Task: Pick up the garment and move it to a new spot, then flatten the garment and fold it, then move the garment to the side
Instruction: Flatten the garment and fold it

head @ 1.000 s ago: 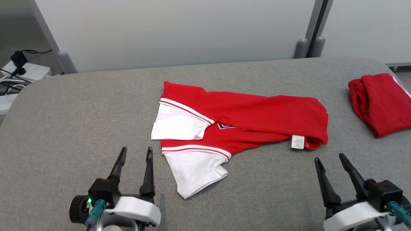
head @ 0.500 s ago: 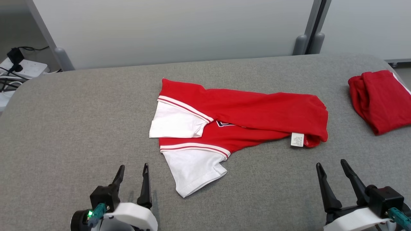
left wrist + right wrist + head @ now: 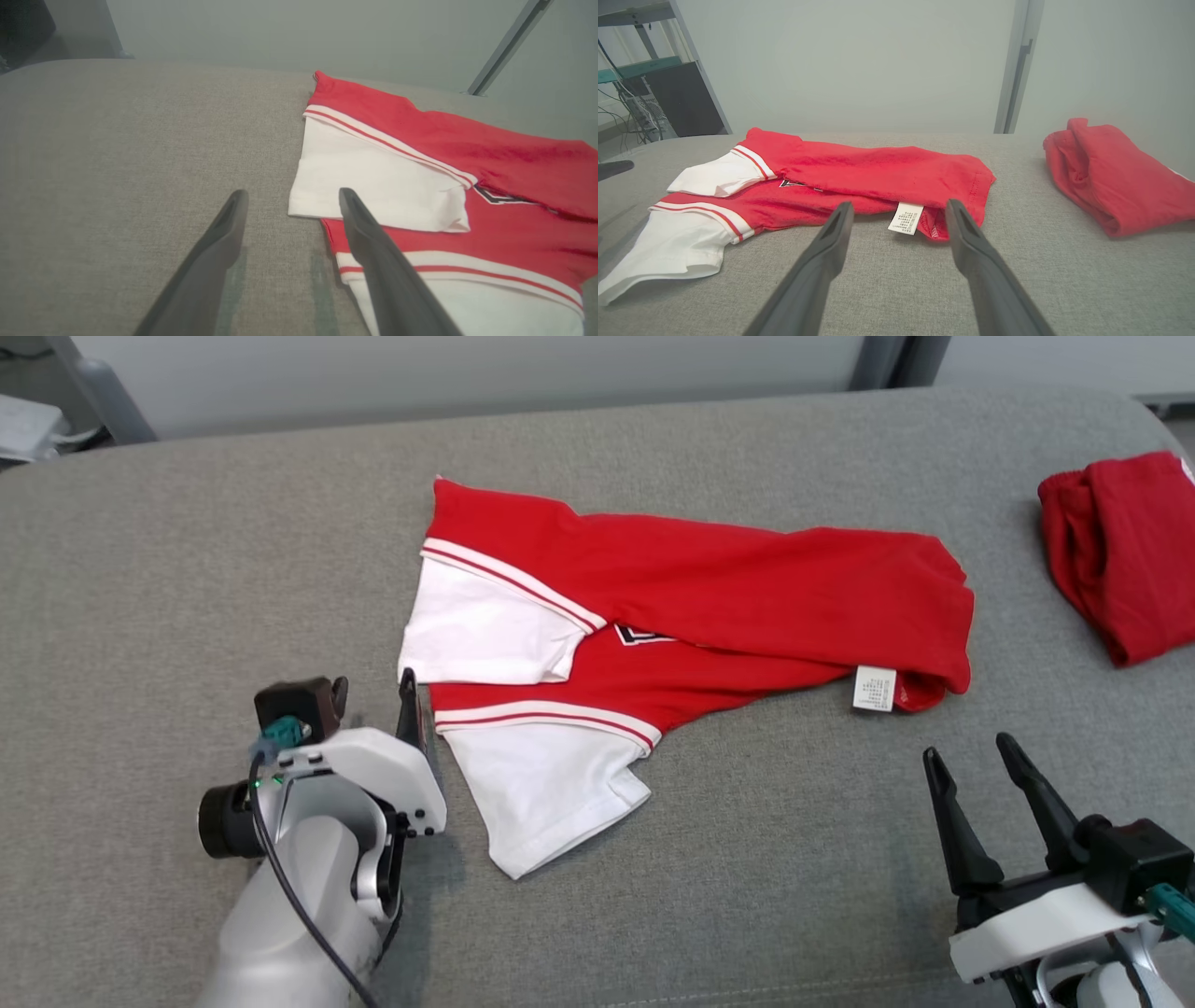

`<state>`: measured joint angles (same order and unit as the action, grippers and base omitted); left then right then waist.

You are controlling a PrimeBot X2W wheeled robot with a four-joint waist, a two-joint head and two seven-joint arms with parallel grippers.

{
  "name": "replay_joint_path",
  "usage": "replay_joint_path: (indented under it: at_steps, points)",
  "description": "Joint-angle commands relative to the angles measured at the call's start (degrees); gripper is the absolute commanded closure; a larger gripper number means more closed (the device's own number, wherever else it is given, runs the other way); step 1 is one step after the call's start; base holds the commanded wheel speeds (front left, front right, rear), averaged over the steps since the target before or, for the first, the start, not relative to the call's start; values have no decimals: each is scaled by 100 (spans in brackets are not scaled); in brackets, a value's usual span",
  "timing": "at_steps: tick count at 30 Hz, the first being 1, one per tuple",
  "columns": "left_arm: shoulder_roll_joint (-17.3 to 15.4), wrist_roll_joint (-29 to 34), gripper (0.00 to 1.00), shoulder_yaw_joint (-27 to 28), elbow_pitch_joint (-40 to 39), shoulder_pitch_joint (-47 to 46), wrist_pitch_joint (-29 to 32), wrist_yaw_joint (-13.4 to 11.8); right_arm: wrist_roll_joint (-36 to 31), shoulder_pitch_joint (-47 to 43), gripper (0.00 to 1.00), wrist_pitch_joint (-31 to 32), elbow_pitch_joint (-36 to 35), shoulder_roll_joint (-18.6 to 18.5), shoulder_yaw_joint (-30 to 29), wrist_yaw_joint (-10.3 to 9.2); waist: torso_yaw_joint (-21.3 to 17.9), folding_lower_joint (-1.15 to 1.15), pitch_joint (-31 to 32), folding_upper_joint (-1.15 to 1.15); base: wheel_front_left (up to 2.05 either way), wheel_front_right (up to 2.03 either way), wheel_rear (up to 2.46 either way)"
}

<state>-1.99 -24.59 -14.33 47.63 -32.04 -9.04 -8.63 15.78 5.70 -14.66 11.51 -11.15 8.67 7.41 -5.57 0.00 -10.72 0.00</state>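
- Head view first: find the garment (image 3: 691, 607) directly ahead of both grippers on the grey padded table (image 3: 187, 569), lying as a long red band with two white sleeves at one end, doubled over but only loosely.
- See the left gripper (image 3: 373, 695) with fingers spread wide and nothing between them, set at the sleeve end, tips level with the gap between the upper white sleeve (image 3: 485, 635) and the lower white sleeve (image 3: 541, 784).
- In the left wrist view, read the inner finger crossing the red edge and the outer one over bare table, with the upper sleeve's corner just ahead between them; cannot tell whether either is touching cloth.
- Probably placed so as to straddle that edge and close on it.
- See the right gripper (image 3: 966, 751) likewise spread and empty, held short of the hem end and apart from the cloth, with the care label (image 3: 906, 218) just ahead between its tips in the right wrist view.
- Judged reason for one gripper per end: to take both ends together, keeping the band from sagging or unfolding when lifted.
- Off to the right gripper's outer side, well apart: a second red bundle (image 3: 1120, 551), seemingly set aside and best left alone.
- Cannot tell from here whether moving or folding is the step in hand.
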Motion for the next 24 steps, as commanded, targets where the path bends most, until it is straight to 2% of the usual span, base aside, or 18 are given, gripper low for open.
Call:
replay_joint_path:
  at_steps: [1, 8, 11, 17, 23, 24]
  points:
    - [-89, -23, 0, 118, -31, -269, -30, -12, 45, 127, 0, -34, -177, -108, 150, 8, -89, 0, -125, 0, 0, 0, 0]
    - [-89, -109, 0, 7, 994, -932, 7, 33, 130, 274, 0, -34, -167, -185, 207, 8, -255, 0, -347, 0, 0, 0, 0]
    - [-89, -53, 0, -77, 1340, -1133, -44, -37, 160, 308, 0, -34, -158, -209, 235, 8, -307, 0, -410, 0, 0, 0, 0]
    - [-89, -98, 0, -51, 1779, -1424, -241, -142, 210, 380, 0, -34, -169, -241, 290, 8, -375, 0, -522, 0, 0, 0, 0]
    - [-102, -214, 0, 21, 2084, -1589, -362, -76, 217, 416, 0, -34, -160, -250, 289, 8, -389, 0, -561, 0, 0, 0, 0]
    - [-102, -234, 15, 24, 2119, -1602, -376, -46, 216, 417, 0, -34, -160, -251, 287, 8, -388, 0, -559, 0, 0, 0, 0]
